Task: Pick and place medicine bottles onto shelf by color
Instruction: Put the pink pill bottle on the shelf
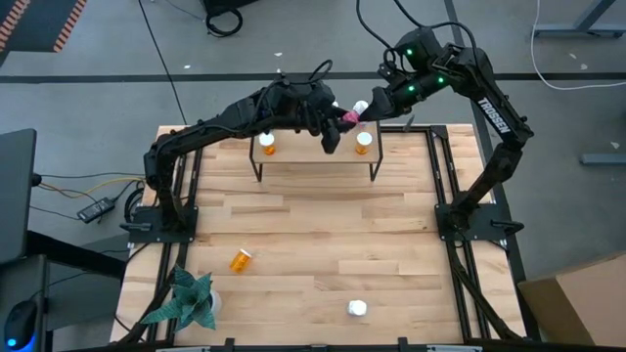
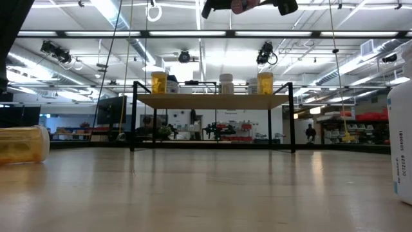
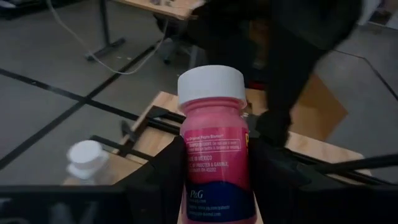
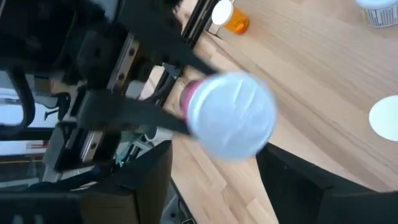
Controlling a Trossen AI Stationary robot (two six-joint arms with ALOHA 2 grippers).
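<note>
Overhead, the left pincer is raised above the far part of the bench, over the shelf, and grasps a pink bottle with a white cap; the left wrist view shows both dark fingers pressed against the bottle's sides. The right pincer is close beside it, facing the same bottle; its fingers stand apart on either side of the white cap without touching it, so it is released. On the shelf stand two orange bottles, one near each end; the low view also shows a white bottle between them. On the near part of the bench an orange bottle lies on its side, a white bottle stands well apart from it, and a green plant sits at the near left corner.
</note>
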